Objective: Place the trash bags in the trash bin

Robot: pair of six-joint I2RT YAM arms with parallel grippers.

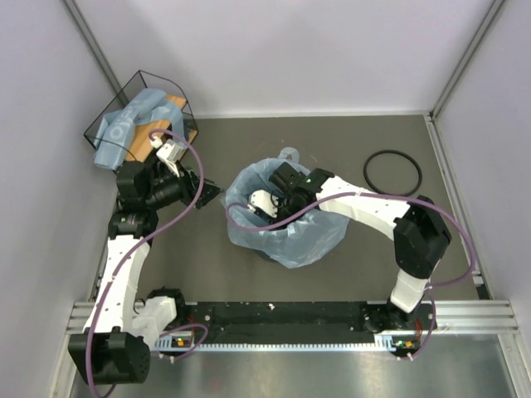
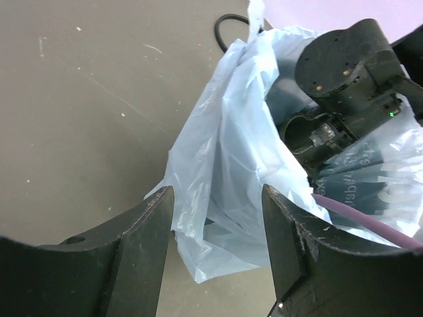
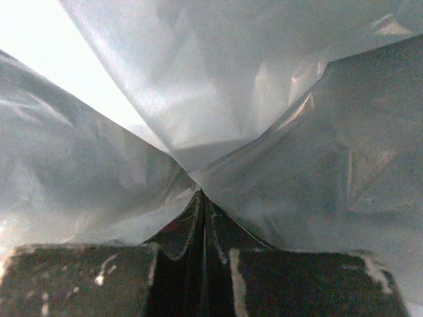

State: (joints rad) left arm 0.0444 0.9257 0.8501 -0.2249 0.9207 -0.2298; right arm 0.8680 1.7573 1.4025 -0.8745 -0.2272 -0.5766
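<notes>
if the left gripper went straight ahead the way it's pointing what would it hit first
Most likely the light-blue bag. Its crinkled side hangs directly ahead of the open left gripper, though how far off is hard to judge.

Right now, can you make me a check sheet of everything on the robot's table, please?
Surface: dark grey table, scuffed, with small pale specks.
Job's things: one light-blue trash bag spread open mid-table. The trash bin is not clearly seen because the bag covers it. A black ring hoop lies flat to the right, apart from the bag.
Clutter: wire basket in the far left corner, with more blue bags inside.
Grippers: left gripper open, facing the bag, not gripping. Right gripper shut on the bag's film, inside its mouth.
Cables: purple cables loop along both arms.
Surroundings: pale walls on three sides, metal rail at the near edge.
</notes>
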